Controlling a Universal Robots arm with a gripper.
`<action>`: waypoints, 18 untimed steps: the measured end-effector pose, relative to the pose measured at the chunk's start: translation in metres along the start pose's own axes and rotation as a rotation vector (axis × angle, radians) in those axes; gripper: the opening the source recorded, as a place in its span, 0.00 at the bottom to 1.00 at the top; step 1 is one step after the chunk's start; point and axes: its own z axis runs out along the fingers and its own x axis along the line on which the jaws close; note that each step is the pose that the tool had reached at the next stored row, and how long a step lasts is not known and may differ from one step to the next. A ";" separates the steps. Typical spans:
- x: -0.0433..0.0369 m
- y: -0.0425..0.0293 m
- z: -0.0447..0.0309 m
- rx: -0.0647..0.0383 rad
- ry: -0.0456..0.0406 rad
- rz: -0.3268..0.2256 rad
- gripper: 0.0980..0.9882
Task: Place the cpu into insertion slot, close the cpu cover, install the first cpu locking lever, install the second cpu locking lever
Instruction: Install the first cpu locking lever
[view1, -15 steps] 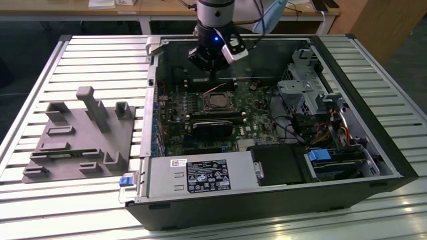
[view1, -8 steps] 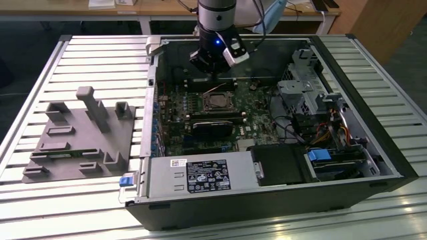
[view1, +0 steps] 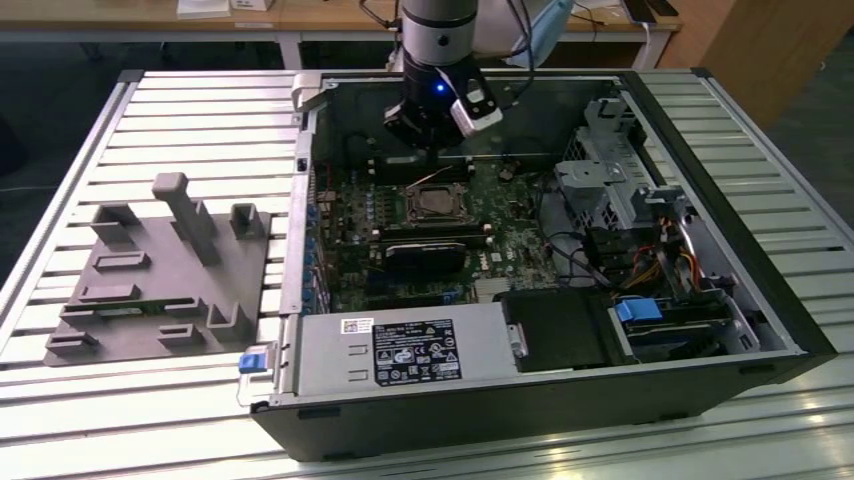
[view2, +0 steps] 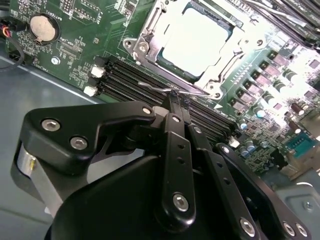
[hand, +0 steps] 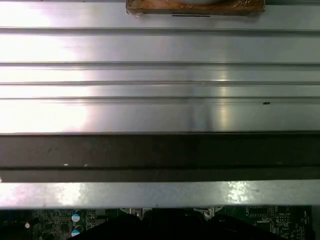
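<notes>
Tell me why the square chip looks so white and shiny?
In the second wrist view, light bounces off the cpu, washing its metal top out to white; the gripper stays dark. In the first wrist view, the ribbed metal table glares too. In the exterior view, the cpu looks dull grey.

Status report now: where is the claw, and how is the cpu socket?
Black claw shut, tips at thin wire lever beside socket. Silver-grey square cpu seated, silvery metal cover frame down around it. Nothing blocking.

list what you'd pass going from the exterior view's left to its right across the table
grey fixture block → blue latch tab → power supply box → cpu in the insertion slot, gripper above it → drive cage → blue drive clip
</notes>
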 end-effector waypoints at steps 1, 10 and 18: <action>-0.0005 0.0000 0.0006 0.000 0.0000 0.000 0.02; -0.0051 -0.0001 0.0045 0.000 -0.0001 0.000 0.02; -0.0097 0.0003 0.0077 0.000 -0.0001 0.000 0.02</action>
